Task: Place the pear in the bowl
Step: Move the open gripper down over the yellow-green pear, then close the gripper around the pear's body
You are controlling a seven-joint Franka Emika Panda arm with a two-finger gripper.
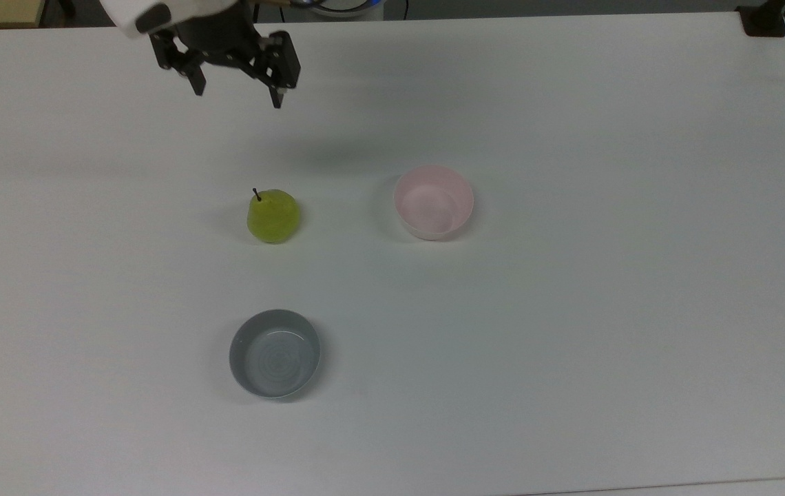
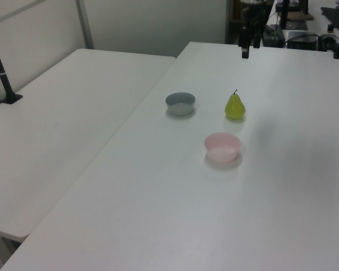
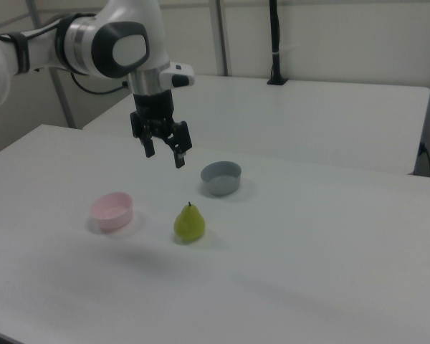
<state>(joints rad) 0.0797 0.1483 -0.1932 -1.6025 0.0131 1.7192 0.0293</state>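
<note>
The yellow-green pear [image 1: 273,215] stands upright on the white table [image 1: 606,310], its short dark stem up, untouched. Taking the pear as the marker: the pale pink bowl [image 1: 434,202] sits well off to the top view's right of it, empty, with bare tabletop between them. The grey bowl [image 1: 275,353] lies toward the top view's bottom edge from the pear, about as far off, also empty. The gripper [image 1: 237,88] hangs in the air toward the top view's upper edge from the pear, a little to the top view's left of it, well apart from the fruit. Its two black fingers [image 1: 277,97] point downward and are spread wide, holding nothing. In the right view the gripper [image 3: 165,153] hovers above the table, higher than the pear [image 3: 190,223].
</note>
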